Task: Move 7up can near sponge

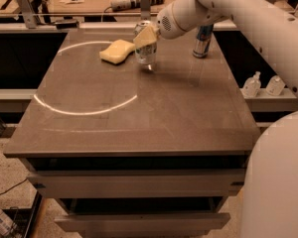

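The 7up can (146, 53), silvery-white with green marks, stands upright at the far middle of the table, just right of the pale yellow sponge (117, 51). My gripper (146, 35) reaches in from the right and is shut on the can's upper part, its tan fingers (145, 35) covering the top half. The can's base is at or just above the tabletop; I cannot tell which. A small gap separates can and sponge.
A taller blue-and-silver can (202, 40) stands at the far right of the dark table (139, 113). A white ring of light (84, 110) lies on the left half. Two small bottles (262, 85) sit on a ledge to the right. A workbench with tools is behind.
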